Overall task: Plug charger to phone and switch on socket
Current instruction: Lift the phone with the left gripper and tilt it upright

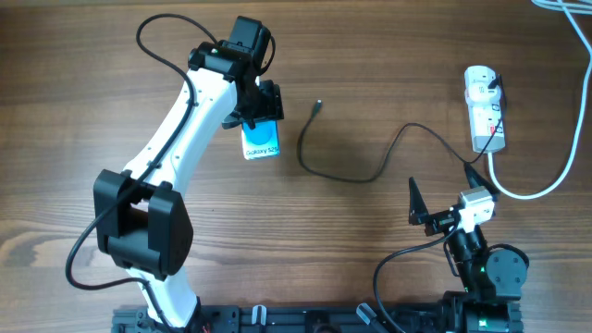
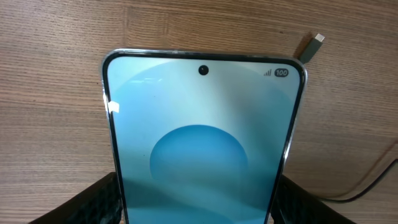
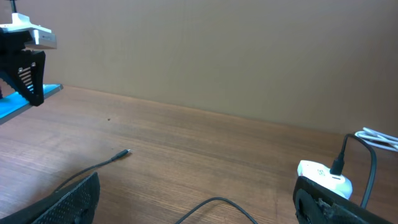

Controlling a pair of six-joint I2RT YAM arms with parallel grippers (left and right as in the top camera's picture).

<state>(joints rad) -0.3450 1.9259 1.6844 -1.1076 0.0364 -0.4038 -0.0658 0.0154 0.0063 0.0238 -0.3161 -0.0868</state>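
left jaws: clamped on the long edges of the slim turquoise-screened smartphone (image 2: 199, 149).
phone feel: rigid, light, glassy-slick, so edges only, never the screen.
charger: thin black cable with a metal tip (image 1: 317, 105), limp on the wooden bench (image 1: 388, 55) just beyond the left jaws; pinch right behind the tip.
right jaws: wide, empty, with the white power strip (image 3: 324, 174) by their right side.

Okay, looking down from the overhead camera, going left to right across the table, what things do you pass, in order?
phone → charger tip → right pincer → socket
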